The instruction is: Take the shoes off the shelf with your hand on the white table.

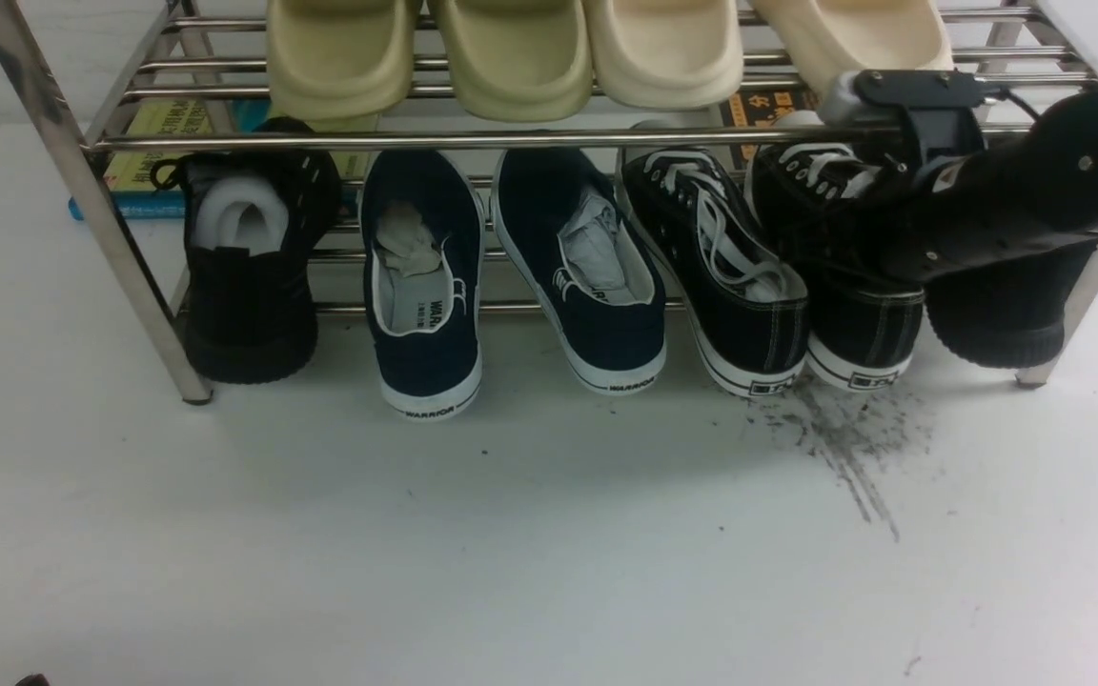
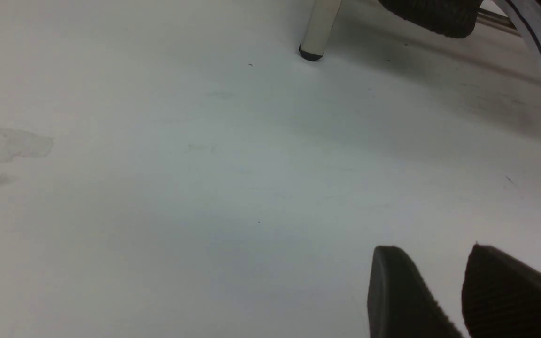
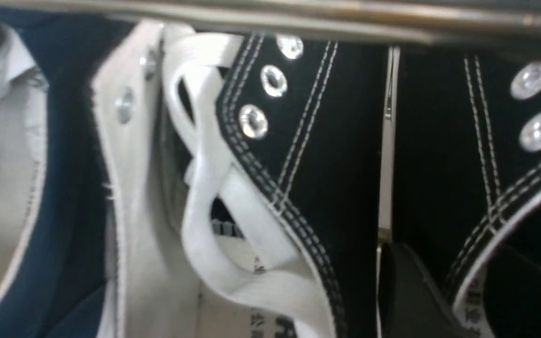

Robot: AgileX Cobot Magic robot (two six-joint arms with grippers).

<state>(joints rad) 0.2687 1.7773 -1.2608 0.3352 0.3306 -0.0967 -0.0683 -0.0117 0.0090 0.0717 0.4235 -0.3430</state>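
Note:
The shoes, black canvas sneakers with white laces, stand side by side on the lower tier of the shelf, heels toward me: one and, to its right, the other. My right gripper reaches in from the right at the right sneaker's opening. In the right wrist view this gripper is open; one finger is between the two sneakers, the other inside the right sneaker, its side wall between them. My left gripper is open and empty above the white table.
Navy WARRIOR shoes and an all-black knit sneaker share the lower tier; another black sneaker sits under my right arm. Cream slippers fill the top tier. Dark scuffs mark the table. A shelf leg shows.

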